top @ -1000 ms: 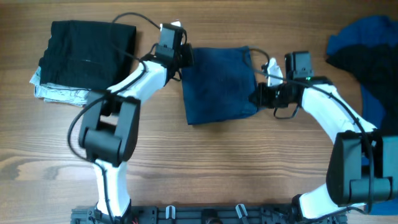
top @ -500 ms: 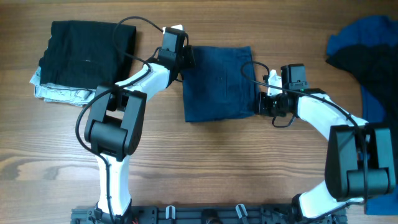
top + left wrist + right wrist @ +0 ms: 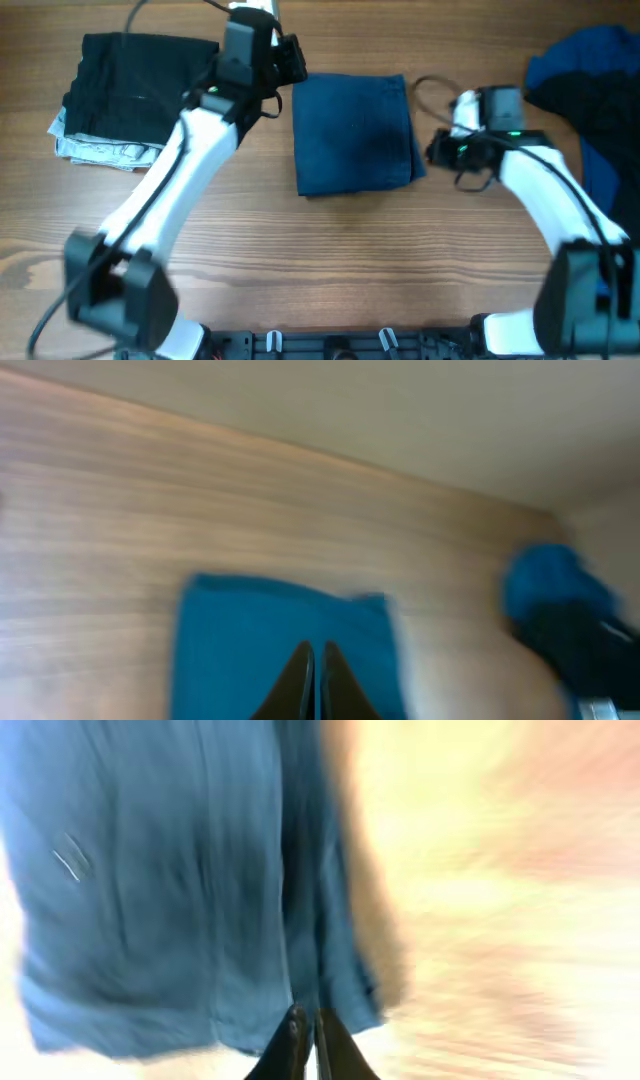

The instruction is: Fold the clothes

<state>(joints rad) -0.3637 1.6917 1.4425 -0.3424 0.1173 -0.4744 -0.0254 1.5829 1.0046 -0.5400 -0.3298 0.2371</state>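
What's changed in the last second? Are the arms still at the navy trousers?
The left gripper has lifted off the far-left corner of the navy trousers and risen away, its fingers shut and empty. The right gripper has backed off their right edge toward the right, holding nothing. The folded trousers stay in the middle; the black stack and the blue pile are unmoved.

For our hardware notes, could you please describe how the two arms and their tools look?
The left arm and right arm have white links and bulky black joint housings. Thin black cables loop off the wrists. A small green light glows on the right wrist. The left tool and right tool each have two slim, dark, tapering fingers.
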